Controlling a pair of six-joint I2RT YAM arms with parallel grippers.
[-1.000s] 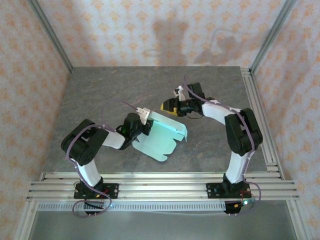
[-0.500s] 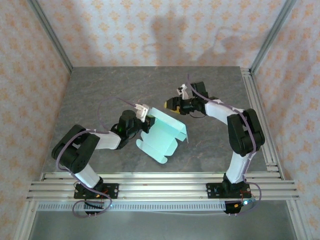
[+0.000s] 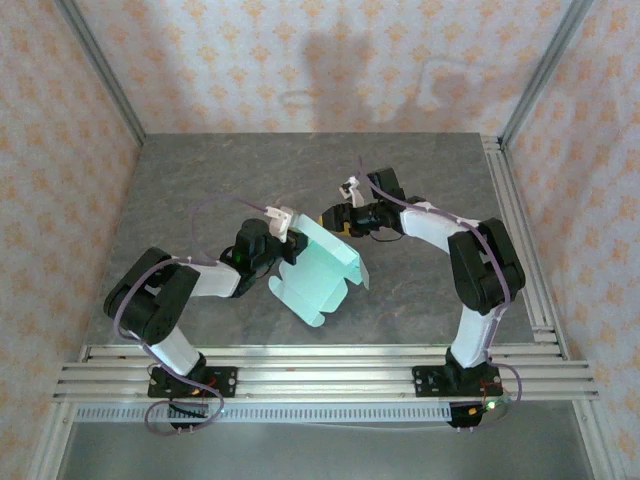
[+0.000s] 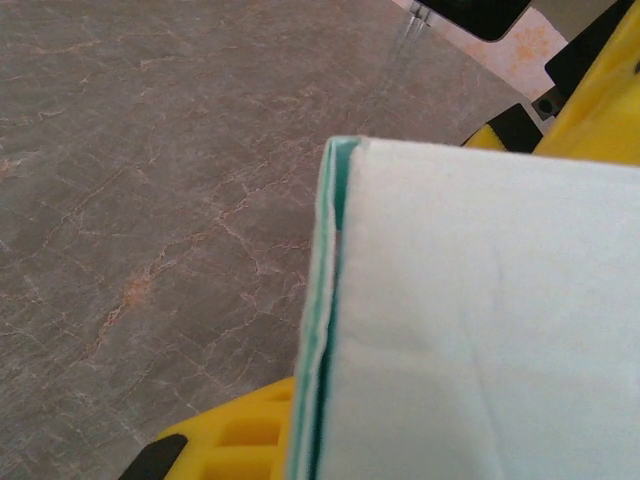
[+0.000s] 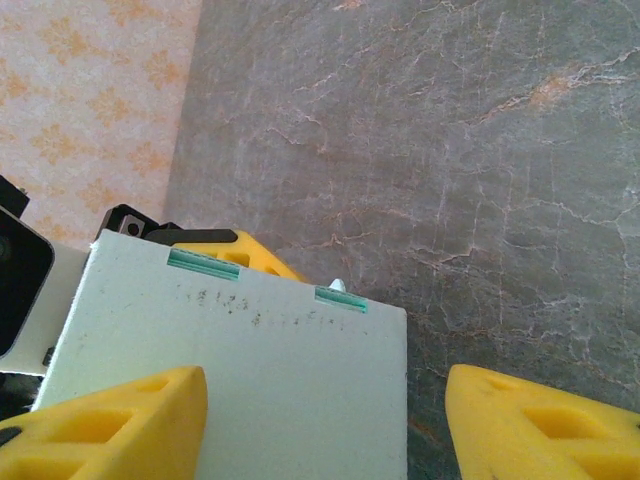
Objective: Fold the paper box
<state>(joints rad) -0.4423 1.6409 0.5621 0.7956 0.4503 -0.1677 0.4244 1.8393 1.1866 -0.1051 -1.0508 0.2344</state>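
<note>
Patterned orange-and-cream walls [image 3: 300, 60] close in a grey marbled tabletop [image 3: 200, 170]. The box [image 3: 322, 268] sits near the middle of it, between the two arms. It is a mint-green cutout, partly folded, with one panel tilted up and its rounded lower flaps reaching down toward the near edge.

The left claw [image 3: 287, 243] pinches the box at its left edge. In the left wrist view the doubled card edge [image 4: 322, 300] runs straight up the frame, with one yellow finger [image 4: 235, 445] showing beneath it. The other finger is hidden behind the card.

The right claw [image 3: 333, 218] is at the box's far corner, close to the left claw. In the right wrist view the right claw [image 5: 325, 388] is spread. One finger [image 5: 120, 420] lies over the pale panel [image 5: 240, 380], and the other [image 5: 540, 425] is off the card's right edge, above bare tabletop. Two green slots [image 5: 205, 262] mark the panel's top edge, and a yellow finger of the left claw [image 5: 245, 250] peeks out just behind it.
</note>
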